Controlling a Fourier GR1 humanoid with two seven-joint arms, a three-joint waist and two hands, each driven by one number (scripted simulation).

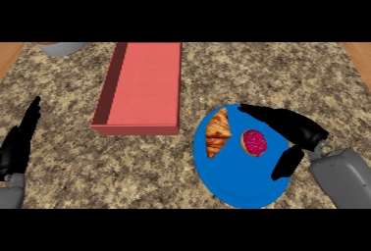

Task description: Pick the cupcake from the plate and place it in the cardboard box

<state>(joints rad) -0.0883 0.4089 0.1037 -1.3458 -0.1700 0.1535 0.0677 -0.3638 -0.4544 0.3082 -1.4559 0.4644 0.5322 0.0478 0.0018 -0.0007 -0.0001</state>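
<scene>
A blue plate lies on the counter at the lower right. On it sit a croissant at the left and a small cupcake with pink topping near the middle. My right hand hovers over the plate's right side, just right of the cupcake, fingers stretched toward the plate's top and thumb pointing down; it is open and holds nothing. The red-pink cardboard box stands upper left of the plate, its opening facing up. My left hand rests open at the left edge, fingers up.
A grey round vessel shows partly at the top left. Wooden strips border the speckled stone counter at the far left and right corners.
</scene>
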